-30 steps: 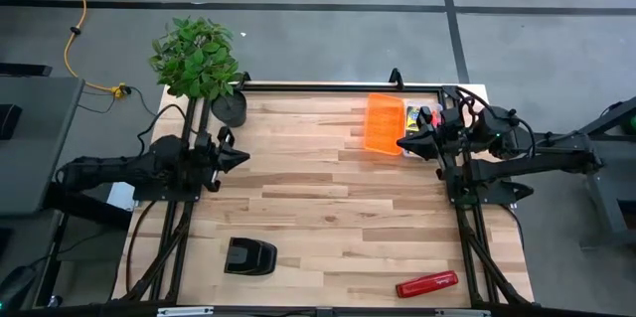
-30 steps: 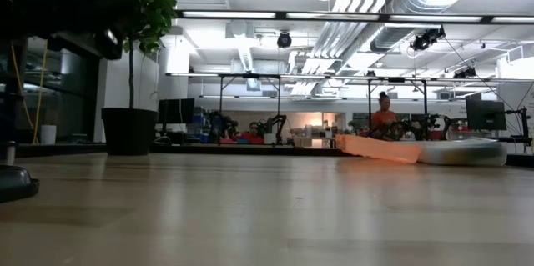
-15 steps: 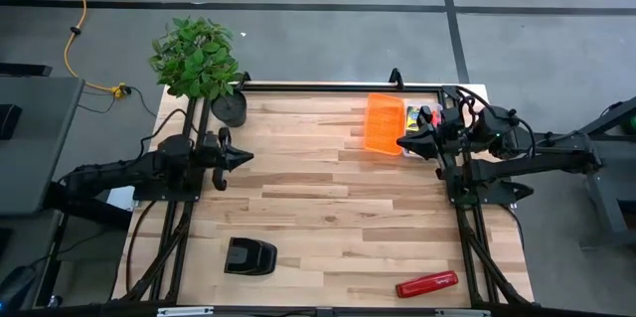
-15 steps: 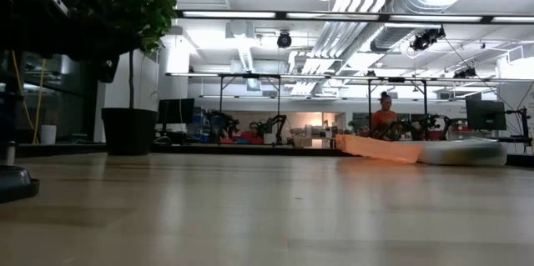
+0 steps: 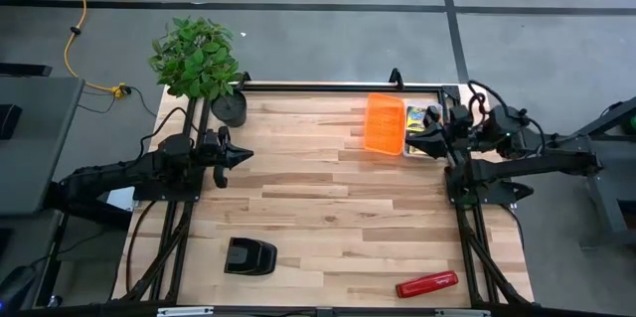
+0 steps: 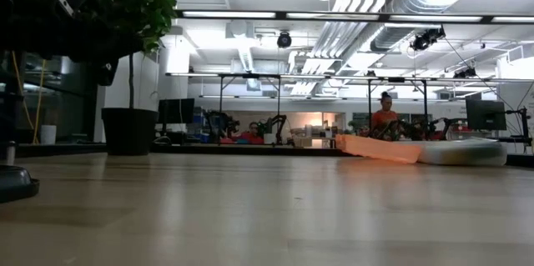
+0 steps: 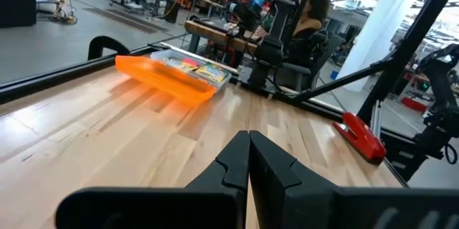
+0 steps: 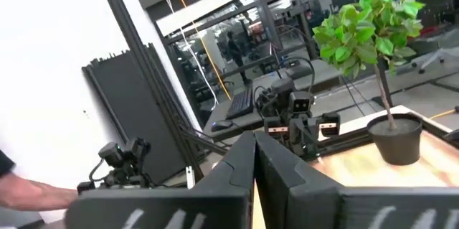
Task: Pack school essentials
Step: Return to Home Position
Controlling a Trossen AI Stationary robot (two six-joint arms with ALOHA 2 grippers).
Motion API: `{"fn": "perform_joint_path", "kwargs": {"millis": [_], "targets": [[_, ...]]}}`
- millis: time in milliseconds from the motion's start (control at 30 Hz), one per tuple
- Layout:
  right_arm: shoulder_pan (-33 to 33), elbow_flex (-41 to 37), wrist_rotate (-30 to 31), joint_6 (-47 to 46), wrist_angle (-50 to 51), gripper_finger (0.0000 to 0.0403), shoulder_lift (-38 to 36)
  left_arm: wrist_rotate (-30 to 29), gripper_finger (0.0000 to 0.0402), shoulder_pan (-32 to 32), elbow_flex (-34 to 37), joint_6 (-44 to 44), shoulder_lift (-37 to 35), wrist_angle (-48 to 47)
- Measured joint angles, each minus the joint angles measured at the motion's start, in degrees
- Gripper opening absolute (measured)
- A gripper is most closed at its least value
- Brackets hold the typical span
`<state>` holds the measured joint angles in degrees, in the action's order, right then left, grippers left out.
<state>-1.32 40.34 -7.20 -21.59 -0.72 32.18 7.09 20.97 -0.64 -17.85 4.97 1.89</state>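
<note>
Lying beside right gripper (image 5: pixel 410 141): supply box (image 5: pixel 384 123)

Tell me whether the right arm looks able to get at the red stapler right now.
Probably yes: the red stapler lies in the open on that arm's side, and nothing stands between it and the right pincer, which is shut and empty.

bright even overhead lighting, glaring ceiling strips, blurred wrist foregrounds

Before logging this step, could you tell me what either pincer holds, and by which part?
Nothing is held: the left pincer and right pincer are both shut and empty.
</note>
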Motion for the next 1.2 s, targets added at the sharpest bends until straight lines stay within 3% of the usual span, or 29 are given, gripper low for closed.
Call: {"fn": "perform_joint_path", "kwargs": {"millis": [200, 467, 700, 867, 1200], "targets": [[0.48, -1.23, -0.07, 5.08, 5.03, 0.0, -4.65, 0.0, 0.0, 0.0, 0.0, 0.0, 0.0, 0.0], [1.32, -20.96, -1.38, 0.06, -10.96, 0.0, -13.83, 0.0, 0.0, 0.0, 0.0, 0.0, 0.0, 0.02], [0.91, -30.33, 0.33, -1.52, -13.42, 0.0, -26.16, 0.0, 0.0, 0.0, -0.02, 0.0, 0.0, 0.02], [2.21, -39.82, 2.47, -2.22, -25.32, 0.0, -32.04, 0.0, 0.0, 0.0, -0.02, 0.0, 0.0, 0.02], [4.2, -39.76, 1.17, 7.99, -16.56, 0.0, -32.02, 0.02, 0.0, -0.02, -0.02, 0.0, 0.0, 0.04]]}}
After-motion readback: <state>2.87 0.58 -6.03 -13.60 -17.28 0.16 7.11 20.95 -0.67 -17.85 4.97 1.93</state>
